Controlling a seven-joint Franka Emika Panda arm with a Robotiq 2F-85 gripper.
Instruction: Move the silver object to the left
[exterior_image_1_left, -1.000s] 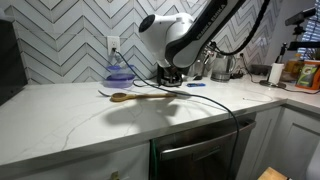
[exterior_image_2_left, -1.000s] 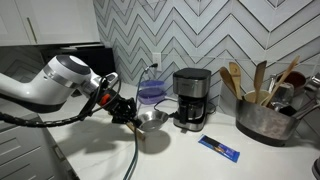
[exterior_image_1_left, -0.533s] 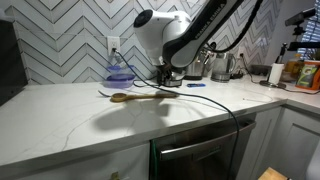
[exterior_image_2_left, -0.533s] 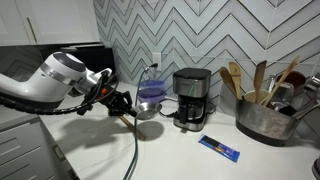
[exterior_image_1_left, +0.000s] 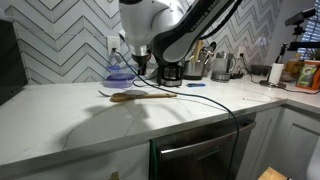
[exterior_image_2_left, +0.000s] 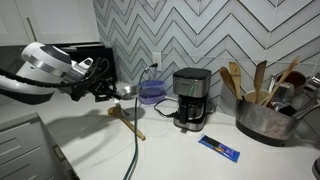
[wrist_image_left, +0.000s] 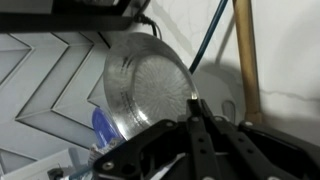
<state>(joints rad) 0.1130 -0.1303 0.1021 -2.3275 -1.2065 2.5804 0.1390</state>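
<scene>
Holding the silver object (wrist_image_left: 150, 92) by its rim, the gripper (wrist_image_left: 193, 110) has its fingers pinched tight on it. The silver object is up in the air over the counter (exterior_image_2_left: 170, 160), near the wooden spoon (exterior_image_2_left: 127, 121). To do this well, I think the gripper should carry it level and slow to the left, then set it flat on a bare spot before letting go. I count one silver object, one wooden spoon lying on the counter, more standing in the utensil holder, one purple bowl (exterior_image_2_left: 152, 92) and one coffee maker (exterior_image_2_left: 190, 98)
</scene>
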